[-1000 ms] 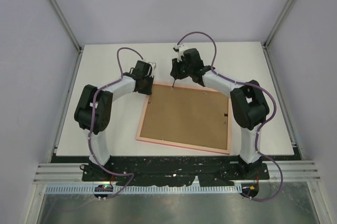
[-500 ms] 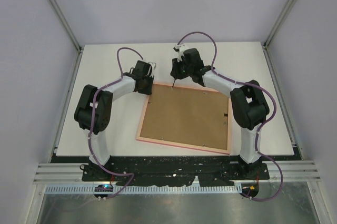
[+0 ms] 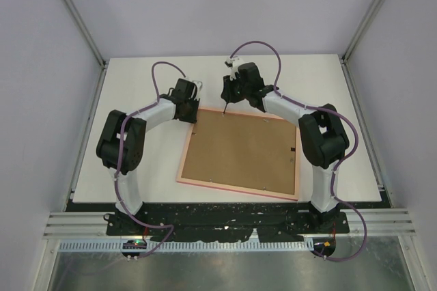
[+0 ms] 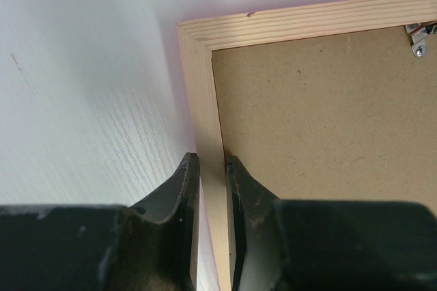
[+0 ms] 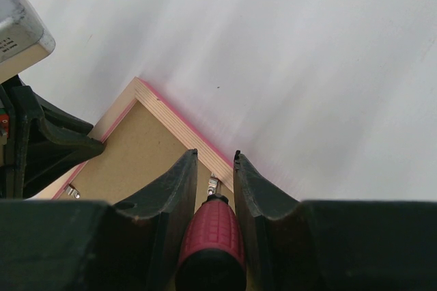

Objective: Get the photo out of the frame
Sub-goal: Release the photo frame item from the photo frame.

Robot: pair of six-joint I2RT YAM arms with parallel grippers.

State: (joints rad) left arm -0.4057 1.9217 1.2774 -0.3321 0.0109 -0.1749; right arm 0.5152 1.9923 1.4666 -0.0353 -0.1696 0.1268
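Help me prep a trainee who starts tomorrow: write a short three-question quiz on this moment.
1. What does the right gripper hold?
A. a red-handled screwdriver
B. a pair of pliers
C. nothing

2. True or false: the frame lies front side up on the table.

3. Fill in: the left gripper is clamped on the frame's ____, near a corner.

Key
1. A; its tip points at a small metal tab by the frame's far edge.
2. False; the brown backing board faces up.
3. rim
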